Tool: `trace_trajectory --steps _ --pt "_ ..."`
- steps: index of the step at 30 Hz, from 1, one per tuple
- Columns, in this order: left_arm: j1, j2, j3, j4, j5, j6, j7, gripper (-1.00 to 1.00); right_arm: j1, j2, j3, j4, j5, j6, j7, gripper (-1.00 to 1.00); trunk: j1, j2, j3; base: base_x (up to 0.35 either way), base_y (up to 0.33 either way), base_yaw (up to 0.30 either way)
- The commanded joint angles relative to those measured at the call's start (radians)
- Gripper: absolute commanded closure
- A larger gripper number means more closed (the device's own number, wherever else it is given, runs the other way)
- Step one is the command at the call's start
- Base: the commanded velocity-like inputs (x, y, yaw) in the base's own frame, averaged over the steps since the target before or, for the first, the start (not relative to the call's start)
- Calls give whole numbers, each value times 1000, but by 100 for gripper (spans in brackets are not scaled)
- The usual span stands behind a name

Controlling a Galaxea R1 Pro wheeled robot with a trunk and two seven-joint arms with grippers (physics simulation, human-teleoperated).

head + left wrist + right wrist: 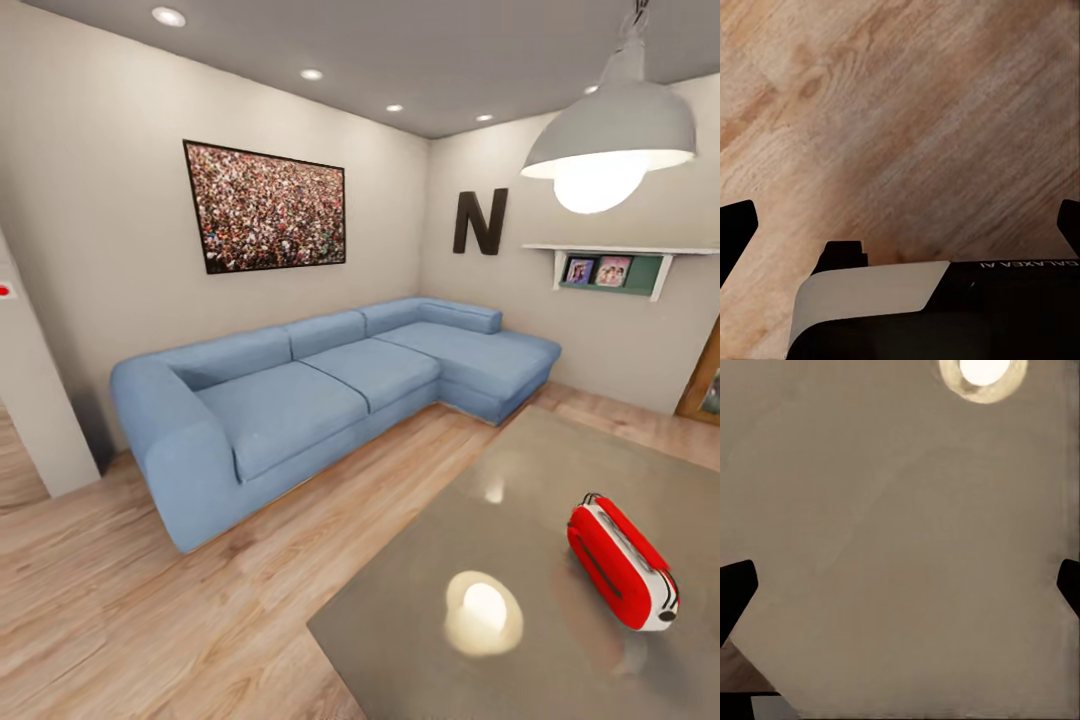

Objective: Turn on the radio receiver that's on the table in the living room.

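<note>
There, glossy grey table (430, 600) on wood floor (120, 600), blue sofa (330, 385) behind.

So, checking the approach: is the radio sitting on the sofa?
No, the radio receiver lies on the grey table, apart from the blue sofa across the wood floor.

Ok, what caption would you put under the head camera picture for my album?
Red radio receiver lying on the glossy grey table in the living room, blue sofa behind, pendant lamp glowing overhead.
</note>
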Motion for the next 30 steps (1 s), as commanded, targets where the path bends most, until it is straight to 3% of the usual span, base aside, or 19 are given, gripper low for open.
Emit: trace_trajectory --steps 1,14,30 --pt "0 0 0 0 0 0 0 -100 0 0 0 0 0 0 0 -100 0 0 0 -104 -186 -278" --pt "0 -1 0 0 0 0 25 -100 0 0 0 1 0 0 0 -100 0 0 0 -167 -251 -278" --pt "-1 -1 0 2 0 -21 26 -100 0 -1 -1 0 0 0 0 -100 0 0 0 -16 -22 -278"
